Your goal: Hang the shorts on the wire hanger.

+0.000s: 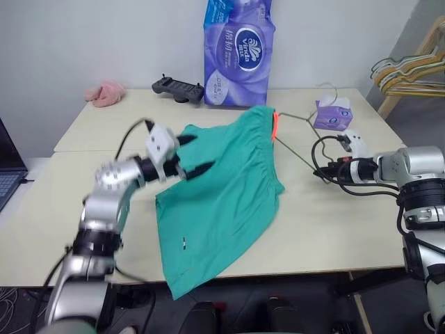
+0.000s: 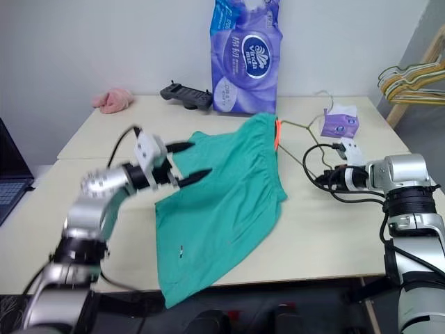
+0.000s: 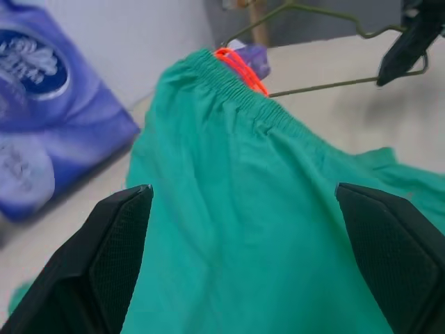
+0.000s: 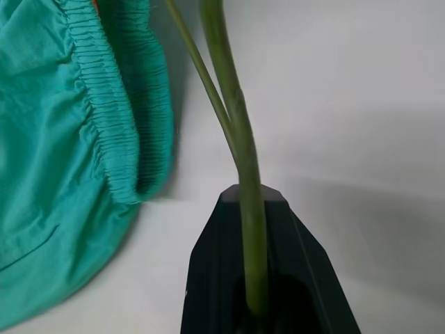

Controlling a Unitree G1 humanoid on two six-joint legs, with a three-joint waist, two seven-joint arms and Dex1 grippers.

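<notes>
The shorts [image 1: 229, 188] lie spread on the table [image 1: 334, 229], their hem hanging over its near edge and the waistband with the orange drawstring [image 1: 275, 126] raised at the far side. The wire hanger [image 1: 295, 142] runs from the waistband to the right pincer [image 4: 254, 209], which is clamped on its wire. The left pincer [image 1: 196, 154] hovers above the shorts, fingers spread wide, holding nothing. A purple tissue box [image 1: 332, 113] with a tissue sticking out stands behind the hanger, and a purple pack of paper rolls [image 1: 238, 52] stands at the back.

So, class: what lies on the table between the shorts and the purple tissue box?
In the left eye view, the wire hanger crosses bare table between the shorts and the tissue box.
</notes>
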